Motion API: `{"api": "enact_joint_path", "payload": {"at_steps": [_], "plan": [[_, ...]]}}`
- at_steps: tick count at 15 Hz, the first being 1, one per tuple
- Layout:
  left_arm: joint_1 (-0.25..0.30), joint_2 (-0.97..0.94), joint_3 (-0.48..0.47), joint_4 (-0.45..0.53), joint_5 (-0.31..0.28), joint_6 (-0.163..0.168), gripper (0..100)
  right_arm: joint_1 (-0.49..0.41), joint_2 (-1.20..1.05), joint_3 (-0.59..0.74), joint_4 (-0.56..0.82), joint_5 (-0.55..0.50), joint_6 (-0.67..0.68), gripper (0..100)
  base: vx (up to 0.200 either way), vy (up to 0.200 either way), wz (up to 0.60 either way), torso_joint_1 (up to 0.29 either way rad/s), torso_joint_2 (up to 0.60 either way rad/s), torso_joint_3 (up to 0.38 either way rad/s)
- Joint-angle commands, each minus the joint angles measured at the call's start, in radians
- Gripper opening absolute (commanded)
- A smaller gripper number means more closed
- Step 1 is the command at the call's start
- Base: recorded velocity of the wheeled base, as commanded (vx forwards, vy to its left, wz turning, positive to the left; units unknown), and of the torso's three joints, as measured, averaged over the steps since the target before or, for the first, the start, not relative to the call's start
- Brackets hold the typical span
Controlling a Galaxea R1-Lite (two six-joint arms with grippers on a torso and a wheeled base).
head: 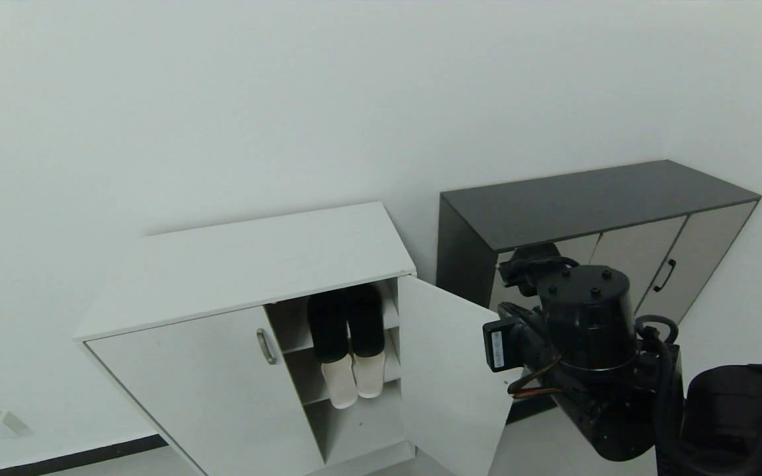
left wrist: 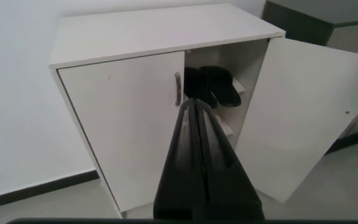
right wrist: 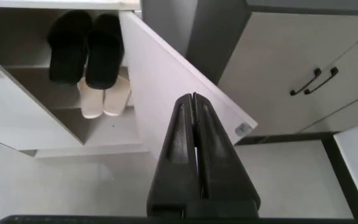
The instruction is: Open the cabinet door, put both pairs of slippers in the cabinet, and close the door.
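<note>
Head view: white cabinet (head: 242,264), right door (head: 450,377) swung open, left door (head: 202,390) shut. Black slippers (head: 346,320) on upper shelf, white slippers (head: 353,378) on the shelf below. Both pairs lie front-to-back, ends overhanging shelf edges. Dark cabinet (head: 592,198) near, beyond the open door.
Left wrist view: left claw (left wrist: 194,102) closed, empty, before the handle (left wrist: 178,89).
Right wrist view: right claw (right wrist: 192,98) closed, empty, before the open door.
</note>
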Motion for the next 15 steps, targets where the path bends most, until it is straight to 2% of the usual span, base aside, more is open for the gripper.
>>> {"api": "enact_joint_path", "payload": {"at_steps": [1, 6, 8, 9, 10, 12, 13, 15], "plan": [[0.0, 0.0, 0.0, 0.0, 0.0, 0.0, 0, 0.002, 0.003, 0.0, 0.0, 0.0, -0.001, 0, -0.2, 0.0, 0.0, 0.017, 0.0, 0.002], [0.0, 0.0, 0.0, 0.0, 0.0, -0.002, 0, -0.025, -0.019, -0.003, -0.009, 0.003, -0.016, 0, -0.2, 0.0, 0.0, -0.003, 0.0, 0.0], [0.0, 0.0, 0.0, 0.0, 0.0, 0.0, 0, -0.061, -0.016, -0.014, -0.009, 0.019, -0.037, 0, 0.0, 0.0, 0.0, 0.0, 0.0, 0.0], [0.0, 0.0, 0.0, 0.0, 0.0, 0.0, 0, -0.136, 0.014, -0.074, 0.0, 0.089, -0.044, 0, 0.0, 0.0, 0.0, 0.0, 0.0, 0.0], [0.0, 0.0, 0.0, 0.0, 0.0, 0.0, 0, -0.211, 0.067, -0.147, 0.021, 0.106, -0.042, 0, 0.0, 0.0, 0.0, 0.0, 0.0, 0.0], [0.0, 0.0, 0.0, 0.0, 0.0, 0.0, 0, -0.28, 0.126, -0.242, 0.043, 0.138, -0.033, 0, 0.0, 0.0, 0.0, 0.0, 0.0, 0.0], [0.0, 0.0, 0.0, 0.0, 0.0, 0.0, 0, -0.283, 0.127, -0.245, 0.043, 0.143, -0.031, 0, 0.0, 0.0, 0.0, 0.0, 0.0, 0.0], [0.0, 0.0, 0.0, 0.0, 0.0, 0.0, 0, -0.338, 0.193, -0.36, 0.12, 0.184, -0.019, 0, 0.0, 0.0, 0.0, 0.0, 0.0, 0.0]]}}
